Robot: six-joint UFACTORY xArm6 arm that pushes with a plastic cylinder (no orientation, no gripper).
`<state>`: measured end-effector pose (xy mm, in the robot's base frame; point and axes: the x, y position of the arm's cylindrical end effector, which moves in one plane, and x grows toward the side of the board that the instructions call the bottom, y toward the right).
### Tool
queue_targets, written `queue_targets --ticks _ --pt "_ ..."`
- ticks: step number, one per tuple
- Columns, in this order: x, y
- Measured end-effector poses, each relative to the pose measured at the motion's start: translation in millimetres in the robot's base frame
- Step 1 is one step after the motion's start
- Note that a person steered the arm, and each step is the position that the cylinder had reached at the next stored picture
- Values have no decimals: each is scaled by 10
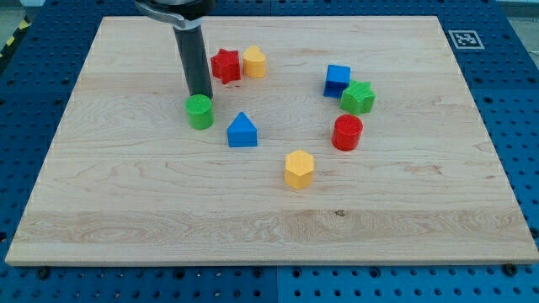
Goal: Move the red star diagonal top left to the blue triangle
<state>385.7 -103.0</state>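
Observation:
The red star (225,66) lies near the view's top, left of centre, a small gap from a yellow block (254,61) on its right. The blue triangle (242,130) lies below and slightly right of the star. My tip (200,94) stands at the top edge of the green cylinder (200,111), left of the blue triangle and below-left of the red star, a small gap from the star.
A blue cube (337,80), a green star (358,98) and a red cylinder (347,132) cluster at the right. A yellow hexagon block (299,168) lies below centre. The wooden board (101,210) has a marker tag (465,38) at its top right corner.

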Motion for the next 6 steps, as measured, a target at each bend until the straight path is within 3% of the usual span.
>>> queue_targets --ticks 2,6 --pt "0 545" --pt "-479 273"
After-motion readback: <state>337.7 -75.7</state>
